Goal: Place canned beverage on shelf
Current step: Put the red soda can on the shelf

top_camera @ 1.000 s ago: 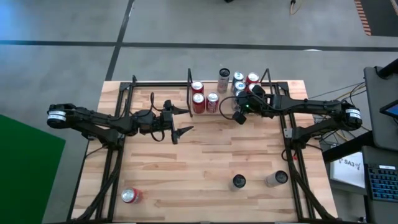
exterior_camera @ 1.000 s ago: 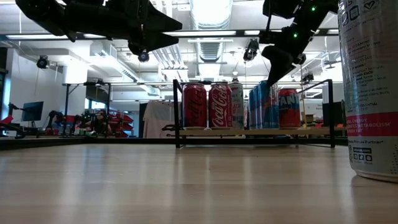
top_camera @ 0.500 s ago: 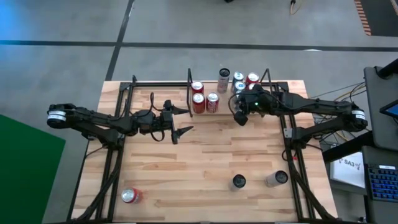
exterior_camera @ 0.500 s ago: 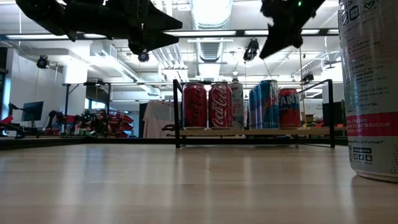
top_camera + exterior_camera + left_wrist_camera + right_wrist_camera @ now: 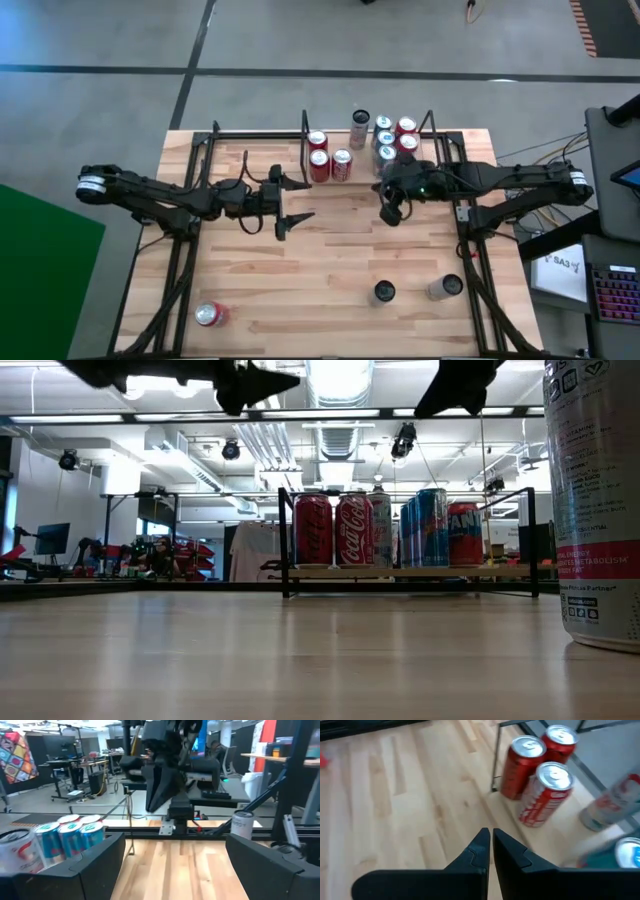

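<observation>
Shelf (image 5: 366, 172) cans (image 5: 330, 160) sit just beyond the closed, empty right claw (image 5: 390, 214).

Bright, even overhead lighting; ceiling light strips (image 5: 340, 380) blow out in the low view. Soft, faint shadows on the tabletop (image 5: 330, 260). Near can (image 5: 595, 500) at the low view's edge is oversized and soft. Motion blur smears the far cans (image 5: 610, 805) in the right wrist view.

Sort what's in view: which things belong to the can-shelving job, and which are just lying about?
Job:
shelf with cans already on it
three loose cans on the table: red can, dark-topped can, silver can
right gripper, shut, empty
left gripper, open, empty

Lying about:
laptop beside the table
</observation>
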Robot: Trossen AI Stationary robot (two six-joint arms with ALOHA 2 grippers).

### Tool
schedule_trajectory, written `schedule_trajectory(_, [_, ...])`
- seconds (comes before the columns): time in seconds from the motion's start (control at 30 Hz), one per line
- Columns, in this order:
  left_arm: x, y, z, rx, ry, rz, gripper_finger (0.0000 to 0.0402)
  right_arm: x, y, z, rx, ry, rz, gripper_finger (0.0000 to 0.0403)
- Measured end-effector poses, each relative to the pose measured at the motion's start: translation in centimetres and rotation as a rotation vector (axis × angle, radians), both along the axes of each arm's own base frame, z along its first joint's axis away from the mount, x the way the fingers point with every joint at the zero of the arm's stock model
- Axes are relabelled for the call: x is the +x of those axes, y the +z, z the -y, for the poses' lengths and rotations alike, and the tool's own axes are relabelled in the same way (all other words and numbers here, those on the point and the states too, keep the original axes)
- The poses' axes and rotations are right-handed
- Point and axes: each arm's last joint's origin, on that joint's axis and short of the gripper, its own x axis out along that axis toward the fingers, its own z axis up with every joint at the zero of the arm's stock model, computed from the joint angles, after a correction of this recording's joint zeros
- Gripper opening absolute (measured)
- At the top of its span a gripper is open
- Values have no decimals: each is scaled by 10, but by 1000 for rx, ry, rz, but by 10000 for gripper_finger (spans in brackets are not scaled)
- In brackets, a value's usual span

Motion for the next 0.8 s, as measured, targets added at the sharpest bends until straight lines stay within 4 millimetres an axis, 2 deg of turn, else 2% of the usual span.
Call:
schedule_trajectory(0.17, [6,18,12,8,-32,-45,331,0,0,-15,5,57,9,12])
schedule_trajectory(0.4, [10,45,26,-2,26,-198,331,-1,0,-30,4,122,9,12])
schedule_trajectory(0.57, [11,61,34,-25,17,-313,331,-1,0,-34,-3,144,5,12])
schedule_trajectory(0.8, [3,69,37,-134,52,-528,331,-1,0,-33,-17,155,-3,12])
